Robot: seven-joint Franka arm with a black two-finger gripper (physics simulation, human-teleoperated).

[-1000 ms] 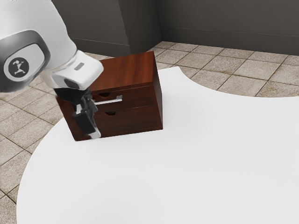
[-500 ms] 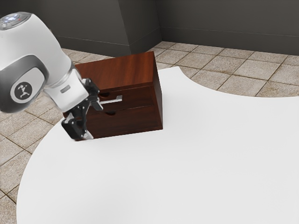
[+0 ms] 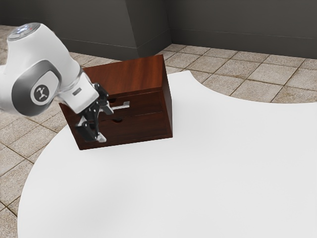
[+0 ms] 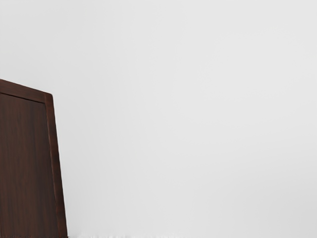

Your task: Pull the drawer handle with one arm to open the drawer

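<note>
**Entry: gripper at the cabinet front, handle not held**

Exterior view. The wooden cabinet (image 3: pixel 143 74) stands on the white table (image 3: pixel 198 173), toward the table's 10 o'clock edge, with tiled floor (image 3: pixel 257 69) beyond it. You see two drawer fronts on the near face. The upper drawer (image 3: pixel 146 101) carries the silver drawer handle (image 3: pixel 120 105), and the lower drawer (image 3: pixel 143 126) sits directly beneath it. The upper front lies level with the lower one, and no gap shows around it.

The arm (image 3: pixel 37 91) comes in from 9 o'clock. Its gripper (image 3: pixel 94 133) hangs tip-down in front of the cabinet's face, at the end nearest the arm. The handle lies at about 2 o'clock from the gripper tip, near it but higher. The handle's bar is bare along the length you can see, and nothing is clamped on it.

Gripper opening: the black hand overlaps the dark wood from this angle. You cannot tell how wide it stands, or whether it touches the drawer front.

Wrist view. One framed edge of the cabinet (image 4: pixel 27 168) shows just beside the hand. The table's (image 4: pixel 198 114) plain white surface lies past it.
</note>
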